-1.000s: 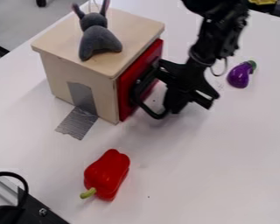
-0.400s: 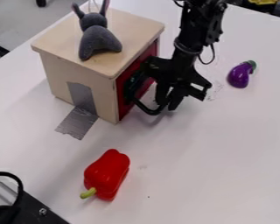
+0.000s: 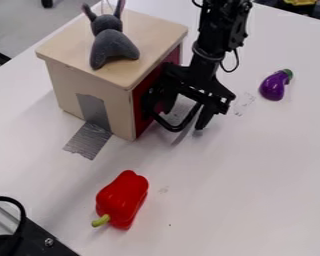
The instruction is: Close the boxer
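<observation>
gentle, level pressure is being called for on the red door [image 3: 144, 84] beside the jaws [image 3: 190, 128], whose grip cannot be told.

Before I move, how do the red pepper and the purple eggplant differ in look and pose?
The pepper is red with a yellow-green stem; the eggplant is purple with a dark green cap. The pepper's stem points to the view's lower left, the eggplant's cap to its upper right. The pepper looks larger than the eggplant. Both lie on the white table.

A red pepper [image 3: 123, 199], a purple eggplant [image 3: 273, 87] and a grey plush animal [image 3: 112, 46] sit well apart.
</observation>
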Tool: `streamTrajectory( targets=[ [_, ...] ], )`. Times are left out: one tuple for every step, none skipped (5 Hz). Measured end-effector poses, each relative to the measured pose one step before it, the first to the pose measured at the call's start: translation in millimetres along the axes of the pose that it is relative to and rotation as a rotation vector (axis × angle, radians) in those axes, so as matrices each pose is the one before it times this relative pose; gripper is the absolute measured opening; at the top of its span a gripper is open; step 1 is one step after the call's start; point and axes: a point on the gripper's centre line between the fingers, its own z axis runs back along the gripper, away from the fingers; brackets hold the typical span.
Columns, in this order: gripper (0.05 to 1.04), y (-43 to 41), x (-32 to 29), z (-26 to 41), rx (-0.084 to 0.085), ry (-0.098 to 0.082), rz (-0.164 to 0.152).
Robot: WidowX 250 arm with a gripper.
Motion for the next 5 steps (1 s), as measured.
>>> streamTrajectory(
  targets=[
    [0.998, -6.56, -2.59, 17.94, -0.0341, -0.0243, -0.0226],
    [0.998, -11.25, 0.56, 23.3, -0.0533, -0.0342, -0.0338],
    [0.998, -15.97, 5.74, 20.53, -0.0733, -0.0368, -0.0319],
    [0.998, -5.79, -0.52, 10.11, -0.0425, -0.0082, -0.0032],
    [0.998, -2.82, -1.97, 13.57, -0.023, -0.0237, -0.01]
  ],
)
